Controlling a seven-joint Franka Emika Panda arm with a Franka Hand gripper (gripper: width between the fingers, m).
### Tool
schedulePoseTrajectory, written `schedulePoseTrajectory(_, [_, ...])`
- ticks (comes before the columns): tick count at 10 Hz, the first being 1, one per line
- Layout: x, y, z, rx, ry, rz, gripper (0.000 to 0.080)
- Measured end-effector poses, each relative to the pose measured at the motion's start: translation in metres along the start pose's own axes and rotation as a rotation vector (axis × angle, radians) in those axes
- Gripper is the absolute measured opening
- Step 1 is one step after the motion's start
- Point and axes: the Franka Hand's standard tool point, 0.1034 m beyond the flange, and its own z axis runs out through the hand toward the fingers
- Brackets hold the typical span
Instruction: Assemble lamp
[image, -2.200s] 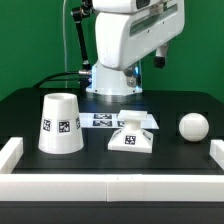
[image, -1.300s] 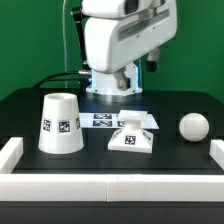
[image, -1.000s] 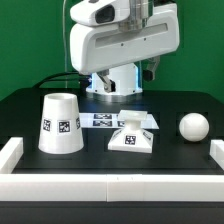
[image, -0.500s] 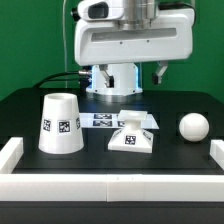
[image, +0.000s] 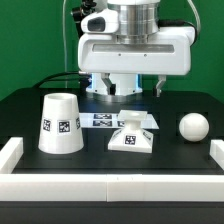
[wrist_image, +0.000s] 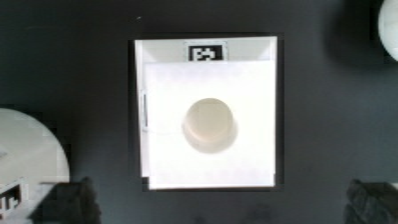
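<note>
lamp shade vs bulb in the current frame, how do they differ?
Size: the white truncated-cone plastic shade is far taller and wider than the white ball-shaped bulb. Markings: the shade shows three black-and-white square tags on its side; the bulb shows none. Place: the shade stands narrow end up at the exterior view's left, the bulb lies at its right. Shared: both are white and rest apart on the black tabletop.

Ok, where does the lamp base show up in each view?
Exterior view: the lamp base stands low in the middle, between the shade and the bulb, just in front of the marker board.
Wrist view: the lamp base fills the centre, seen from above.
Shared landmark: the base's square tag.
</note>
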Motion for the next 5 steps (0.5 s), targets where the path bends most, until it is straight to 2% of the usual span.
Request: schedulePoseTrajectory(5, [-0.001, -0.002, 0.020, 0.004, 0.051, -0.030, 0.0700])
